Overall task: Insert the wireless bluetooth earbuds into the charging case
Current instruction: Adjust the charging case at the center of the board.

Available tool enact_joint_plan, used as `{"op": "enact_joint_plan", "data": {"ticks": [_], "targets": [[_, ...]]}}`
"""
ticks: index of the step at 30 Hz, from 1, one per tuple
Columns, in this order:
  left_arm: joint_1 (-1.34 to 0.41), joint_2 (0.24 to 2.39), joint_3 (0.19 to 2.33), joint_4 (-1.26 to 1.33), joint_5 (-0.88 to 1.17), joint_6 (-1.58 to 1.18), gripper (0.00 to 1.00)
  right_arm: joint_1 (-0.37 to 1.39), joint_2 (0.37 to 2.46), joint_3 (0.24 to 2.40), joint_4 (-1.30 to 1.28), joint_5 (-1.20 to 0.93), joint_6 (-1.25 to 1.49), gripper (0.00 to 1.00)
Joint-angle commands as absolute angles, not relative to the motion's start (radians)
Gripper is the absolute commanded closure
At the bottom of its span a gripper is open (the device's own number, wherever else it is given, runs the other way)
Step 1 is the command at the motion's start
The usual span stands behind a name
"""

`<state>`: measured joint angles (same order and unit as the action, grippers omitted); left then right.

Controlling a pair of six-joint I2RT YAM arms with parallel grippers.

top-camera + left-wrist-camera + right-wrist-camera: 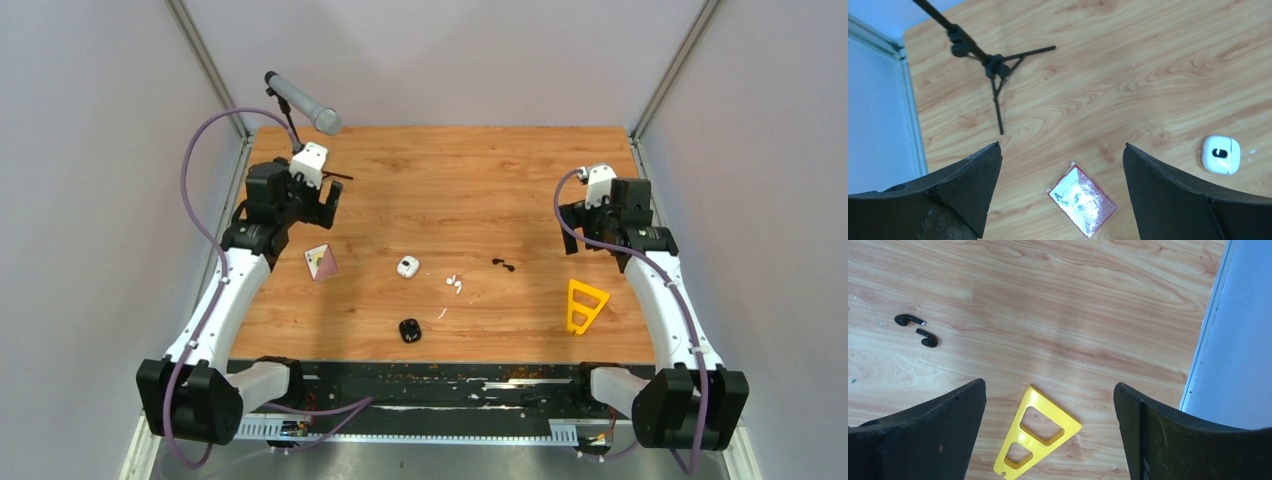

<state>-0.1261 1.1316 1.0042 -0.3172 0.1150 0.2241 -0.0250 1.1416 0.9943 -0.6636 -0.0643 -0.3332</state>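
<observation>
A white charging case [408,266] sits mid-table; it also shows in the left wrist view [1220,154]. A black charging case [410,330] lies nearer the front edge. Two white earbuds [455,283] lie right of the white case. Two black earbuds [503,264] lie further right, also seen in the right wrist view [916,330]. My left gripper [318,203] is open and empty, raised at the far left above a playing card. My right gripper [580,222] is open and empty, raised at the far right, above and behind a yellow triangle.
A red-backed playing card [321,262] lies left of the white case, also in the left wrist view [1082,199]. A yellow triangular stencil [584,305] lies at the right, also in the right wrist view [1036,434]. A microphone on a small tripod [302,104] stands at the back left.
</observation>
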Motion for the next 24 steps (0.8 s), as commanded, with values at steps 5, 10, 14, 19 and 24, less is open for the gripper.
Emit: {"op": "enact_joint_plan", "data": {"ticks": [5,10,14,19,24], "targets": [[-0.153,1.11,0.864,-0.394,0.269,0.413,0.09,-0.028,1.074,1.019,-0.74,-0.202,-0.48,0.01],[-0.261,1.062,0.818,-0.37,0.233,0.729,0.08,-0.027,1.067,1.028,-0.772,-0.438,-0.569,0.01],[-0.354,1.216,0.981,-0.425,0.2,0.57,0.09,-0.009,1.136,1.057,-0.753,-0.521,-0.549,0.03],[-0.452,1.441,1.107,-0.418,0.143,0.205,0.21,0.024,1.174,1.075,-0.684,-0.539,-0.477,0.1],[-0.557,1.566,1.115,-0.334,0.128,0.027,0.25,0.051,1.171,1.072,-0.701,-0.518,-0.476,0.1]]}}
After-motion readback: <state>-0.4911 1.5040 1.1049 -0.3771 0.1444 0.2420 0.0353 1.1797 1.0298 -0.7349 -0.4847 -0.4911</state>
